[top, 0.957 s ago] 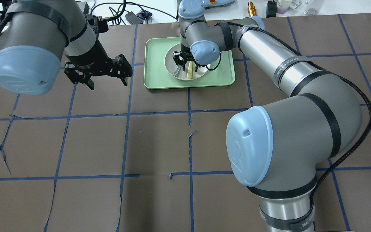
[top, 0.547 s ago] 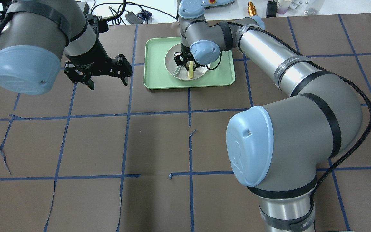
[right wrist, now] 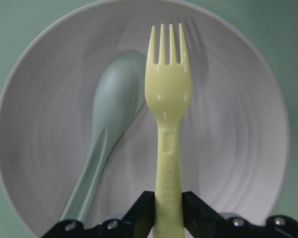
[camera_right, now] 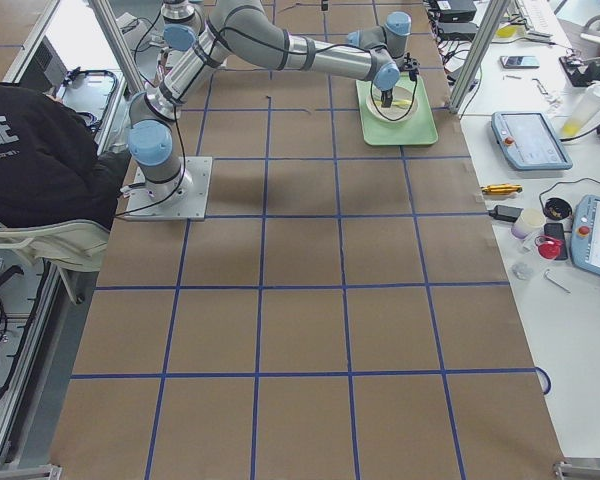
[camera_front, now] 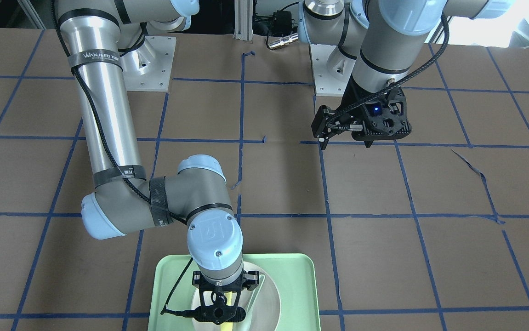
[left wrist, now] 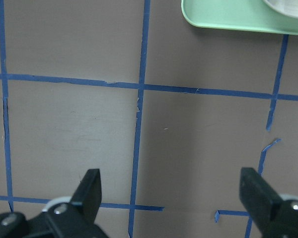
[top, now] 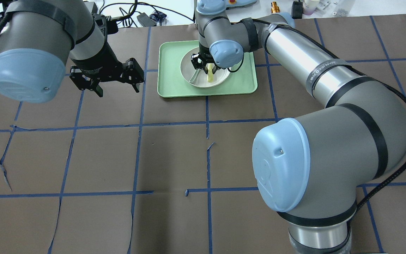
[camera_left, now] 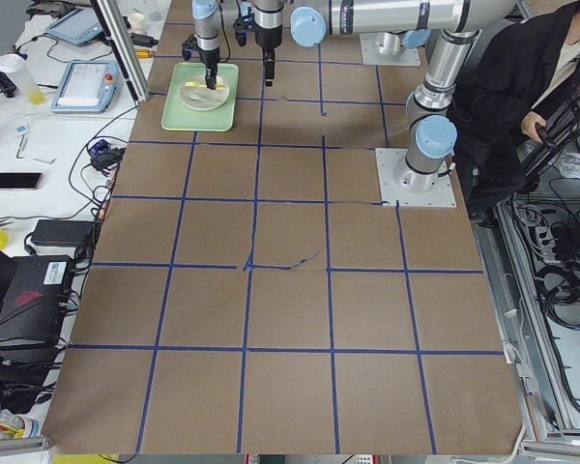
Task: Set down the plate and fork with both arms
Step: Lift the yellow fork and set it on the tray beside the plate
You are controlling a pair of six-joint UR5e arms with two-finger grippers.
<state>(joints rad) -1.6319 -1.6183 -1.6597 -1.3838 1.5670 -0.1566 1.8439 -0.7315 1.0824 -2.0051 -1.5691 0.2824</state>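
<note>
Surface [top: 100, 158] of brown paper, gridded in blue tape, carries everything. Across it the right arm [top: 294, 49] reaches to the far mint-green tray [top: 169, 70] and has drawn up a little since a second ago. The fork [top: 210, 74] then lay flat in the plate [top: 220, 80]; now it hangs tilted off it, its handle clamped in narrowed jaws. The pick looks made, and I judge that carrying the fork to its spot comes next. The left arm [top: 83, 35] has barely stirred, its jaws spread wide over bare surface just left of the tray. The plate, not yet taken, sits in the tray. Only the right wrist view shows the grip low on the handle, the tines clear above the plate, and the grey-green spoon [right wrist: 116, 99] lying beside. Overhead, the wrist hides much of that.
</note>
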